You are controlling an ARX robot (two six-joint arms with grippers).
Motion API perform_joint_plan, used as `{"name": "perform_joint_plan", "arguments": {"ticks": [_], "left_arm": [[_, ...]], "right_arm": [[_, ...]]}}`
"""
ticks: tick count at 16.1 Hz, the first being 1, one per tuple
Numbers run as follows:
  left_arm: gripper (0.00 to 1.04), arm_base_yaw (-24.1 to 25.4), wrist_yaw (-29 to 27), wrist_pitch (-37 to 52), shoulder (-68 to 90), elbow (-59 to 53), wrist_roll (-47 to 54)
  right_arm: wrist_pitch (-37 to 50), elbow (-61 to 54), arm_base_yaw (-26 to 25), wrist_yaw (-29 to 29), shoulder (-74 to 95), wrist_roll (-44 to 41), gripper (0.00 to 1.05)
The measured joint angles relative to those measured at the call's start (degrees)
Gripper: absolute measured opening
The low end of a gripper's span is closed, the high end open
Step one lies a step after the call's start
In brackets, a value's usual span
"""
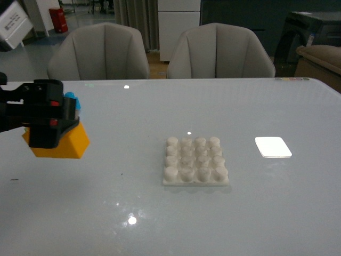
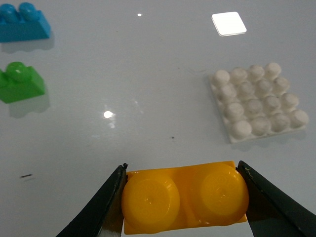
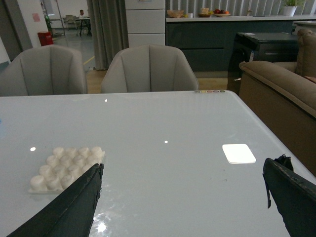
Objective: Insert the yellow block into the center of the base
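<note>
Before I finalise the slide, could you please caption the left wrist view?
Left pincer grips the yellow block by its ends, with the studded base lying bare nearby.

A soft grey chair [image 1: 98, 53] and another chair [image 1: 221, 53] stand behind the shiny white table [image 1: 298, 106]. A brown sofa [image 3: 276, 89] sits nearby (beside a dark counter [image 3: 207, 39]). Small light spots [image 1: 132, 220] shine.

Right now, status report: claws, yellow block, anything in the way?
Left claw shut on yellow block. Right claw open, empty. Base studs bare, nothing between it and block.
</note>
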Motion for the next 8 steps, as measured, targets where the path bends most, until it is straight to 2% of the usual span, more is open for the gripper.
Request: {"name": "perform_joint_plan", "arguments": {"ticks": [3,8], "left_arm": [[0.6,-5.9,-1.3,2.3,6.8,3.6,-4.5],[0.6,-16.5,-3.0,3.8,21.0,15.8,-9.7]], "right_arm": [[0.0,0.0,0.0,0.0,0.0,0.0,0.98],[0.0,0.0,0.0,0.0,0.0,0.0,0.98]]}}
